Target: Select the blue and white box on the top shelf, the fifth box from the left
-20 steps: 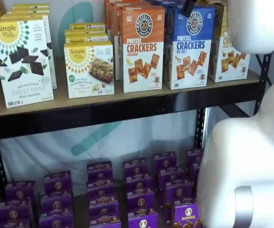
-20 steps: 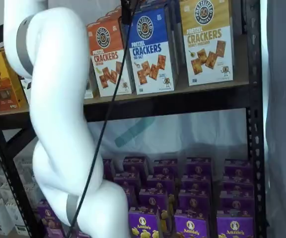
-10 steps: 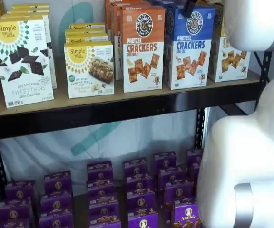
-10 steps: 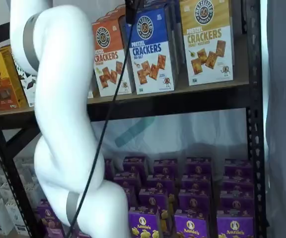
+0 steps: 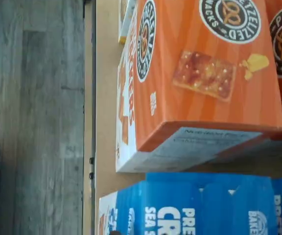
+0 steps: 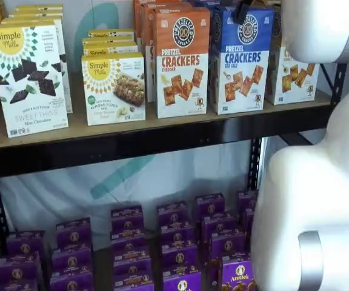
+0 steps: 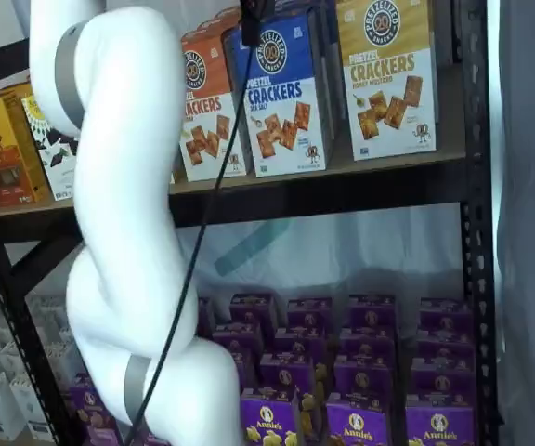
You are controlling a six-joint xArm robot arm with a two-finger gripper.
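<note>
The blue and white box (image 6: 241,60) stands upright on the top shelf (image 6: 162,126) between an orange-topped cracker box (image 6: 182,60) and a yellow-topped one (image 6: 291,76). It also shows in a shelf view (image 7: 281,98). My gripper (image 6: 241,11) shows only as a black finger at one shelf view's top edge, just above the blue box's upper front; its tip also hangs there in the other shelf view (image 7: 256,11). No gap or grip shows. The wrist view looks down on the blue box's top (image 5: 204,205) and the orange box's top (image 5: 204,68).
Simple Mills boxes (image 6: 29,79) stand further left on the top shelf. Small purple boxes (image 6: 174,242) fill the lower level. My white arm (image 7: 119,214) covers part of both shelf views, with a black cable (image 7: 202,214) hanging down. Black uprights (image 7: 476,232) frame the shelves.
My arm has swung slightly to the right in one shelf view, and the black finger has shifted a little right above the blue box. No box has moved.
</note>
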